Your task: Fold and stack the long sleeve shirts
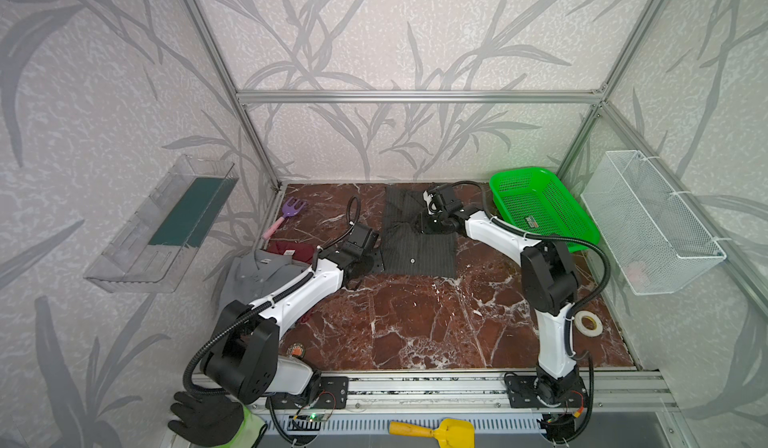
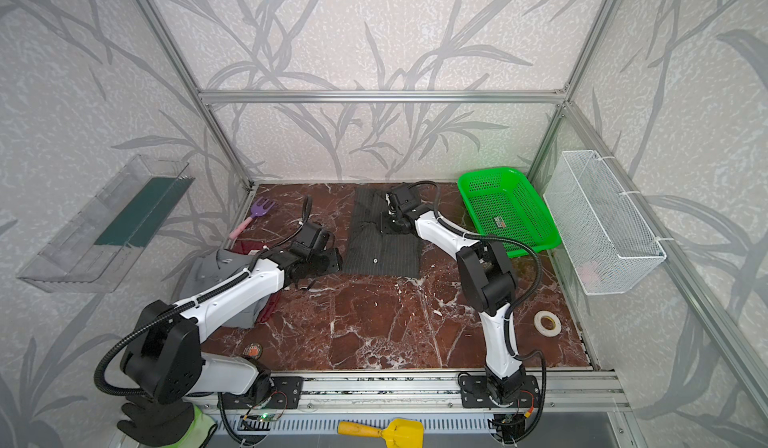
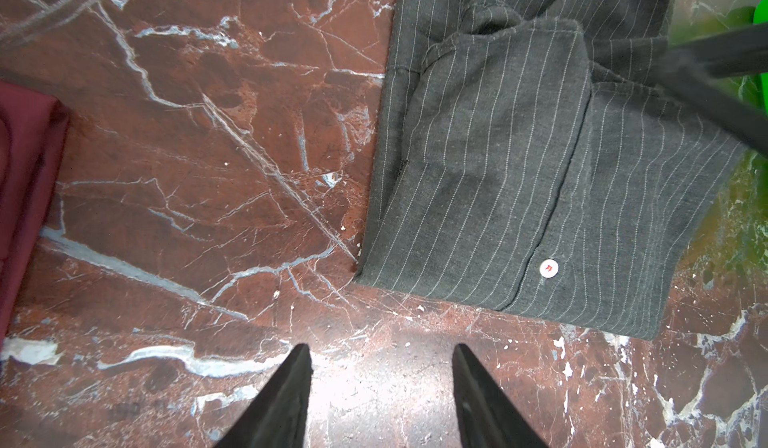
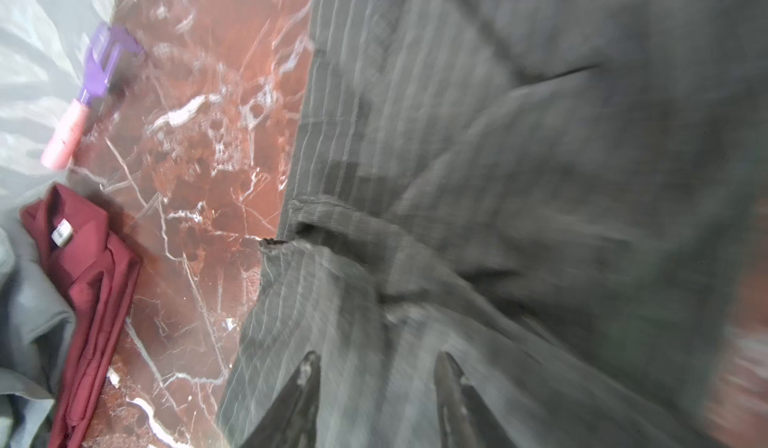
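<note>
The folding of the striped shirt is the step in hand. It lies flat at the back middle of the table, its sides turned in to a narrow oblong; one white button shows near the front hem. The right gripper hangs low over the shirt's upper part with jaws parted; that wrist view is blurred, so it seems empty, though I cannot rule out a pinch of cloth. The left gripper is likewise parted and holds nothing; it stands over bare table, just beside the shirt's near left corner.

The next move, I judge, is the cross fold: each gripper takes a hem corner and carries it toward the collar, the two kept level so the oblong stays square; the left is well placed, the right must reach to the other corner. Stacking comes after that.

By count there are three shirts — the striped one, a grey shirt and a red shirt; the last two lie in a loose heap at the left under the left arm, grey over red, the red one folded, the grey one loose. There are two grippers and three baskets, a green basket and a wire basket on the right and a clear one on the left wall.
</note>
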